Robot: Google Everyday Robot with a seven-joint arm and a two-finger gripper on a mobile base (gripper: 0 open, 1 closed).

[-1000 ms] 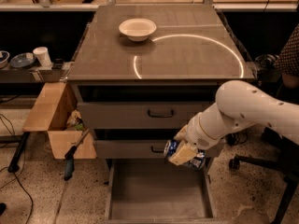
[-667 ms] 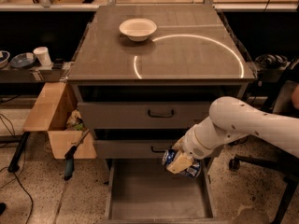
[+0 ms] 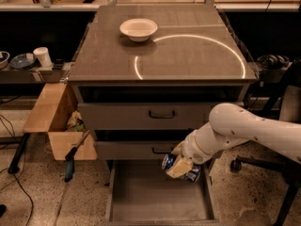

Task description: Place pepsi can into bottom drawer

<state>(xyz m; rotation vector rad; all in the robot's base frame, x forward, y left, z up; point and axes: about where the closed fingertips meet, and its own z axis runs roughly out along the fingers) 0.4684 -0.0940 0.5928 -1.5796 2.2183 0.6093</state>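
Observation:
The pepsi can (image 3: pixel 190 174), blue with white markings, is held in my gripper (image 3: pixel 178 167), whose fingers are shut on it. The can lies tilted, a little above the right rear part of the bottom drawer (image 3: pixel 141 197). That drawer is pulled out, a wide shallow grey tray with nothing showing on its floor. My white arm (image 3: pixel 244 131) reaches in from the right, across the front of the middle drawer.
A white bowl (image 3: pixel 138 28) stands on the cabinet top (image 3: pixel 188 55). Two upper drawers with black handles (image 3: pixel 161 114) are closed. An open cardboard box (image 3: pixel 54 117) stands at the left with tools leaning on it. A chair base (image 3: pixel 249 166) is at the right.
My gripper with the can has moved down and to the left, from in front of the middle drawer to just above the open bottom drawer.

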